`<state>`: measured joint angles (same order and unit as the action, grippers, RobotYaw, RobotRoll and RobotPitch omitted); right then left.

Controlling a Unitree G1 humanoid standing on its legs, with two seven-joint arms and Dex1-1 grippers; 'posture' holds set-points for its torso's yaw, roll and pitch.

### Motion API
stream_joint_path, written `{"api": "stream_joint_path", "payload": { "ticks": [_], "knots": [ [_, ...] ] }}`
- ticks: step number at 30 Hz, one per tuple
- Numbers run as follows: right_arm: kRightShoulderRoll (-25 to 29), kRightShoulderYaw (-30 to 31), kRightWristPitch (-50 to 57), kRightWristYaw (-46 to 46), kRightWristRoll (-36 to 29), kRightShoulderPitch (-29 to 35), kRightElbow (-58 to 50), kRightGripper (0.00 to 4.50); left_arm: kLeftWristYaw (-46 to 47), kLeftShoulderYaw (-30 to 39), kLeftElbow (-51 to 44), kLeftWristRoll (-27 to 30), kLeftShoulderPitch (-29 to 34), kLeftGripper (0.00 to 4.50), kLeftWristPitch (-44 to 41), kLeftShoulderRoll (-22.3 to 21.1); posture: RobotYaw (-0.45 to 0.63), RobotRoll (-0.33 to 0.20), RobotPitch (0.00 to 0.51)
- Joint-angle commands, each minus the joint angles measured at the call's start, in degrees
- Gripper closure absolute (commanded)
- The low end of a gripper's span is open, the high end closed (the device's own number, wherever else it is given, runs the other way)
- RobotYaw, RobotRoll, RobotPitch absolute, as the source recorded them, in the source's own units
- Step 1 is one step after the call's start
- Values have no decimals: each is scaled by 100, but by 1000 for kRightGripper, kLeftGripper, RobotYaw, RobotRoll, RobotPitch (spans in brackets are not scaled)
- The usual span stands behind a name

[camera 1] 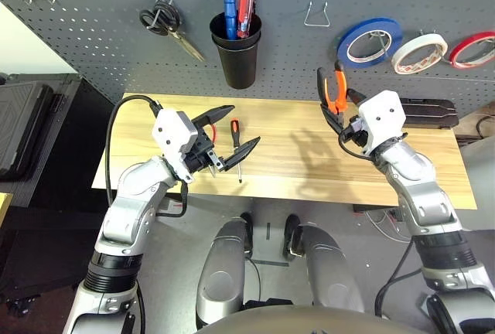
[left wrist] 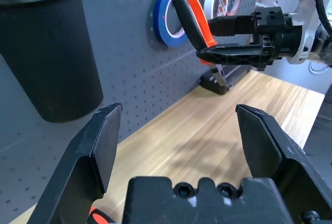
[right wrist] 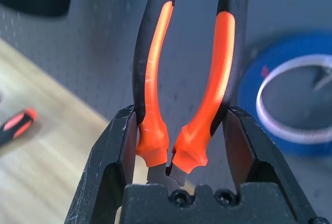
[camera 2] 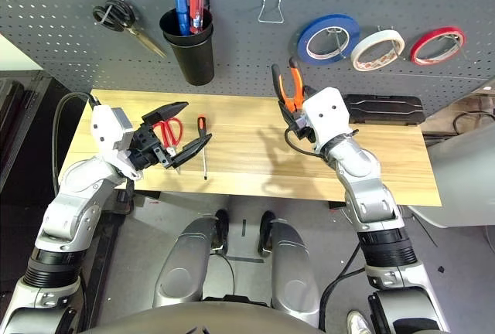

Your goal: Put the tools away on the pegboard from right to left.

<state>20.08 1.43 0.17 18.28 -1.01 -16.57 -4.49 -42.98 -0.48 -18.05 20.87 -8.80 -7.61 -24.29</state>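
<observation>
Above the right half of the table [camera 1: 309, 172], my right gripper [right wrist: 179, 146] was clamped on the pliers [camera 1: 332, 90], its two fingers pressed against the lower ends of the orange-and-black handles, which stood upright and spread apart in front of the pegboard [camera 1: 93, 32]. The pliers hung below an empty wire hook [camera 1: 315, 15] and to the left of the blue tape ring [camera 1: 370, 42]. My left gripper [camera 1: 228, 134] hovered over the left half of the table with its fingers spread wide and nothing between them. Just beyond it the screwdriver [camera 1: 237, 147] lay on the wood, its black-and-orange handle toward the pegboard and its thin shaft pointing back at me. The red scissors [camera 2: 168, 134] lay on the table close under my left fingers, partly hidden by them. On the board the white tape ring [camera 1: 419, 52] hung on a hook between the blue ring and the red tape ring [camera 1: 473, 49]. Farther left, the black cup [camera 1: 237, 52] held a blue-handled tool [camera 1: 230, 17] and a red-handled one [camera 1: 245, 5], and the black scissors [camera 1: 166, 25] hung from a hook beside it. A flat black case [camera 1: 429, 110] lay at the back right of the table, behind my right arm.
</observation>
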Motion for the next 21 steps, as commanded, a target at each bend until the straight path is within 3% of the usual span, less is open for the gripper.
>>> {"api": "stream_joint_path", "payload": {
  "ticks": [1,21],
  "knots": [
    [-34,-163,-367,-104,17,-94,-74,1853,64,-4,-246,98,0,0,114,87,209,0,181],
    [-607,-227,-266,-703,51,-1865,-207,1853,210,-48,-150,236,-452,0,44,205,195,0,164]
  ]
}}
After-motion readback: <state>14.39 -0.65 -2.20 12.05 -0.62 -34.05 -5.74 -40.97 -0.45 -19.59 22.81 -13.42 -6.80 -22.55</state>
